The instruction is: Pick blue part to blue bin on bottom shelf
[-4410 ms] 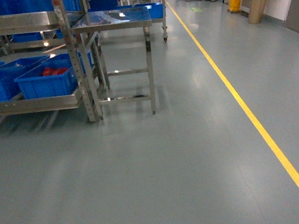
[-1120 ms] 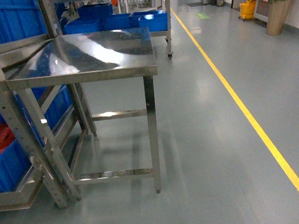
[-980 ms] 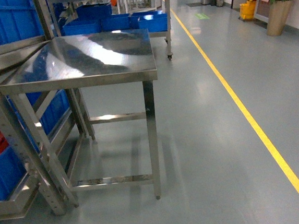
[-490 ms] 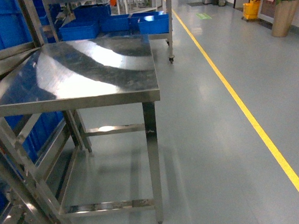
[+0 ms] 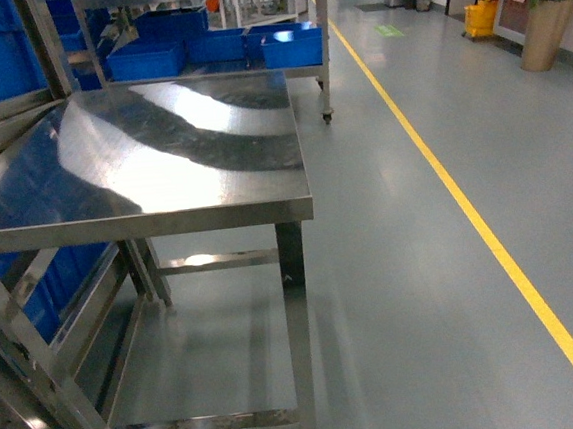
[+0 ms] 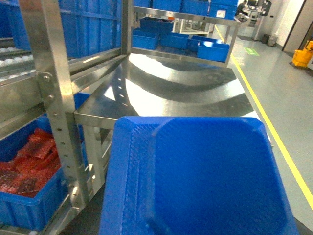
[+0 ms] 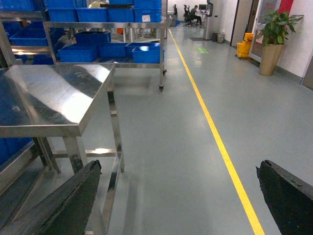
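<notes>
Right pincer (image 7: 178, 200) gapes wide near the steel table (image 7: 49, 105) (left pincer's state hidden).

— What has been altered in the head view?
— The steel table (image 5: 181, 153) is much nearer and now fills the left half.
— And the rack's blue bins with red parts?
— They have passed out of the head view as it moved; only rack uprights (image 5: 26, 388) and blue bin edges show at the left.

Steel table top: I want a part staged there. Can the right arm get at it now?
Probably yes: the right gripper is open, close beside the steel table top, nothing standing between them.
</notes>
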